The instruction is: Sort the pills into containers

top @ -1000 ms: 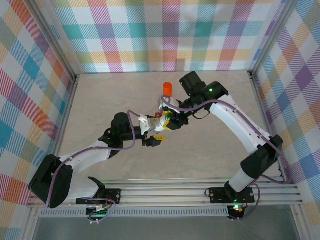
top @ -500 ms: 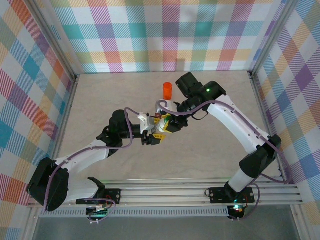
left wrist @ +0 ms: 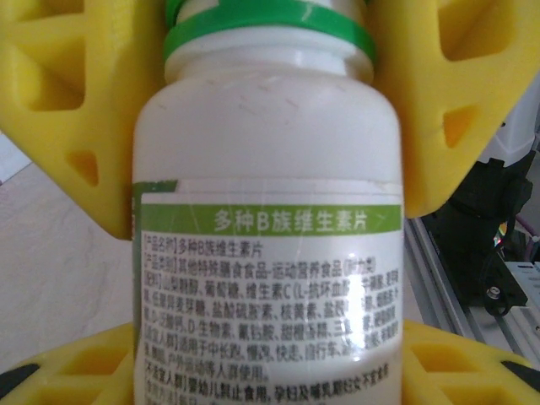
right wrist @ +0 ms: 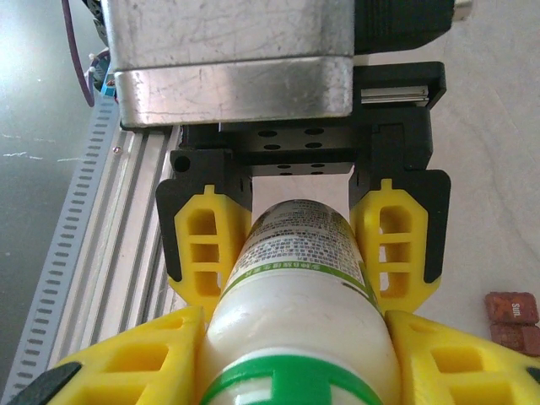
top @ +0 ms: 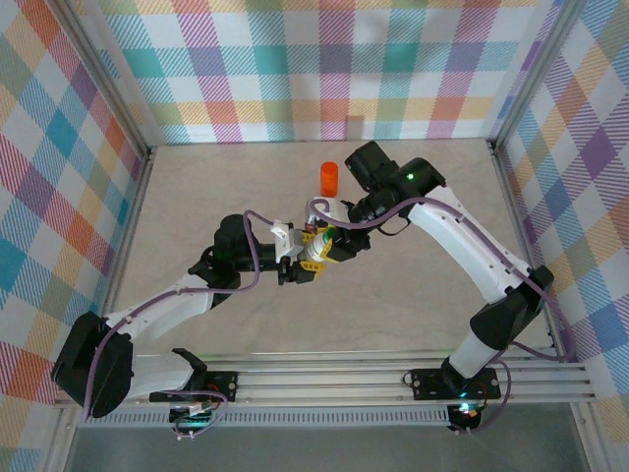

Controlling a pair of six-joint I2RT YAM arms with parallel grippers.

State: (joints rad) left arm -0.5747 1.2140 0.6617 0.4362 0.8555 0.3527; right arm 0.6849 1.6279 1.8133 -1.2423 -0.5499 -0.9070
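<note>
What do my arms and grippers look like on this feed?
Both arms have white links and black joints. Purple cable runs along the left arm and right arm, which shows a green light. The left gripper and right gripper carry yellow lattice fingers on black mounts.

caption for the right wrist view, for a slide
Right gripper holds a white pill bottle by its green-ringed neck while the left gripper flanks its base.
</note>
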